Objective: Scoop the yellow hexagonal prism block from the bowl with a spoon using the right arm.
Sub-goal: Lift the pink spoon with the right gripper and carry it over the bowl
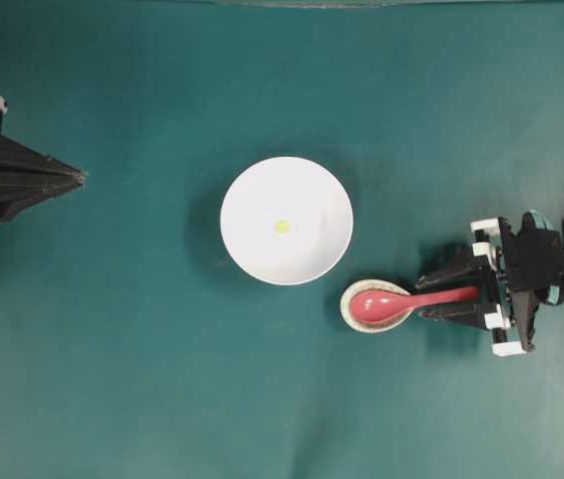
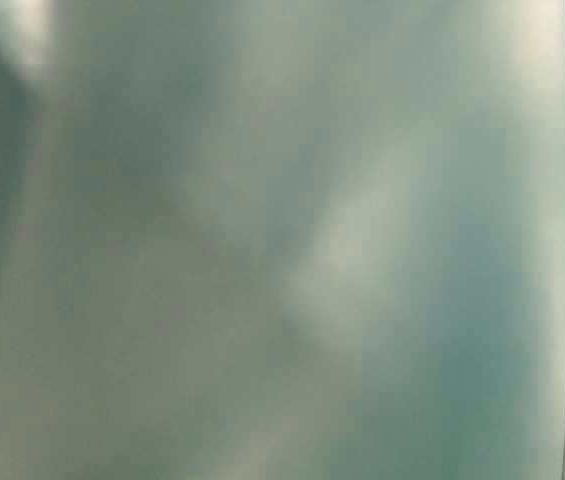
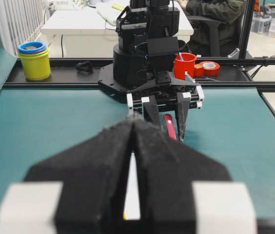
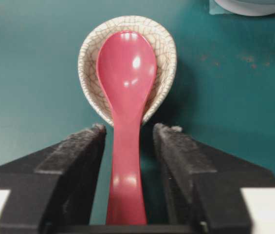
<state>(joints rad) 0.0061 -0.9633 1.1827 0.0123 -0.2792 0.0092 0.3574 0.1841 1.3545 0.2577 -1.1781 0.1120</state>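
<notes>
The white bowl (image 1: 286, 249) stands mid-table with the tiny yellow hexagonal prism block (image 1: 282, 226) lying inside it. Right of the bowl, the pink-red spoon (image 1: 406, 302) rests with its scoop in a small speckled dish (image 1: 351, 317). My right gripper (image 1: 453, 296) is open and straddles the handle. In the right wrist view the spoon (image 4: 126, 73) runs between the fingers of the right gripper (image 4: 129, 129), with a gap on each side. My left gripper (image 1: 82, 178) is shut at the far left, holding nothing. The left gripper (image 3: 133, 122) points at the right arm (image 3: 147, 44).
The speckled dish (image 4: 168, 53) stands a little clear of the bowl's rim (image 4: 247, 6). Beyond the table's black rail stand a stack of yellow-green cups (image 3: 34, 61), a red cup (image 3: 184, 66) and a red tape roll (image 3: 209, 68). The table-level view is a teal blur.
</notes>
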